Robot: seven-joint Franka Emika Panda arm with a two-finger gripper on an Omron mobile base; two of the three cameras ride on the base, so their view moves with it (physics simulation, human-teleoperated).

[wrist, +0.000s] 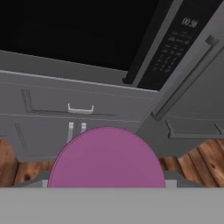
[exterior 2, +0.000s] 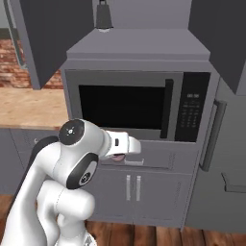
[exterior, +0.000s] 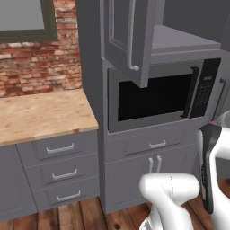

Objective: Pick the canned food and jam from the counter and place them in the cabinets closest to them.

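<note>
The white, dark-jointed arm is folded at a rounded elbow and reaches forward at drawer height, its wrist pointing toward the built-in black-glass microwave [exterior 2: 126, 108] with its steel-grey frame. At the end of the wrist the gripper [exterior 2: 117, 157] sits in front of the drawer under the oven; a small pink-purple shape shows just beneath the white hand, which is the tiny squat purple-pink jam jar [wrist: 107, 158]. In the hand view its round, flat, matte top sits right up against the camera, between where the fingers would be, so the jar appears held, though the fingers themselves are hidden and how firmly they grip cannot be told. In the left base view a sliver of pink [exterior: 216, 120] peeks above the dark forearm at the right edge.

Above the microwave the dark grey upper cabinets [exterior: 126, 36] stand open, a framed panel door with a long silver bar handle swung outward, exposing a smooth pale grey shelf [exterior 2: 139, 47]. To the left lies a light wood-grain counter [exterior: 42, 114] backed by a rough red brick wall [exterior: 40, 67], with grey drawers [exterior: 60, 173] below and plank wooden flooring [wrist: 15, 168].
</note>
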